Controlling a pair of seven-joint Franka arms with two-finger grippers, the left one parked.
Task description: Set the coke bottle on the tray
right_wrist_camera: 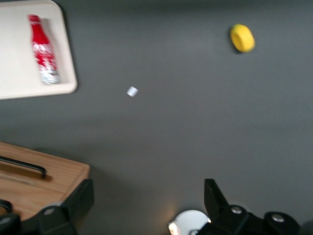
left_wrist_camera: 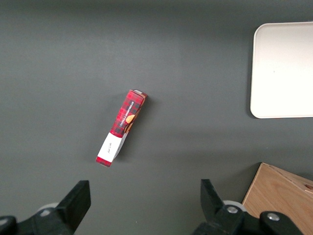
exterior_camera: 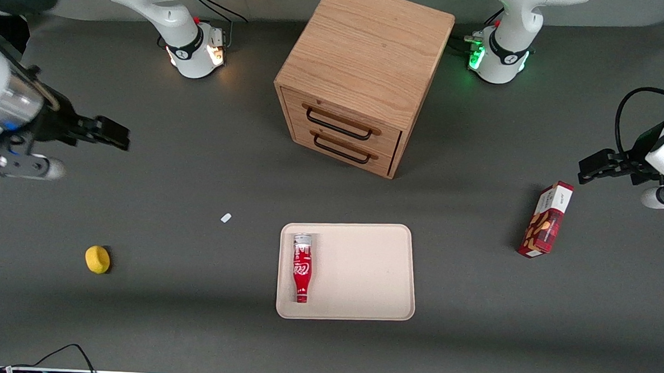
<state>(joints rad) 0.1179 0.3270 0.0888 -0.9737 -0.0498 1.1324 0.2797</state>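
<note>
On the tray point(exterior_camera: 362, 266) the coke bottle point(exterior_camera: 301, 268) lies flat, lengthwise along the rim at the edge toward the working arm's end of the table, cap pointing at the front camera, silver base end toward the wooden drawer cabinet point(exterior_camera: 359, 75). Status: placement looks complete; bottle is fully inside the rim, nothing touching it.

Gripper point(exterior_camera: 107, 132) sits well apart from the tray, raised and toward the working arm's end of the table. Fingers point(right_wrist_camera: 78, 200) are spread wide (right wrist view shows bare table between them), holding nothing. Judgement: nothing left except, at most, parking the arm.

Other items, ref. the tray:
- yellow object point(exterior_camera: 97, 259): well apart, toward the working arm's end.
- small white scrap point(exterior_camera: 226, 218): near the tray corner, cabinet side.
- red snack box point(exterior_camera: 546, 220): well apart, toward the parked arm's end.

Limits: arm body is cut off at frame edge in front view; whether the bottle touches the rim can't be determined; yellow object's identity unclear.
</note>
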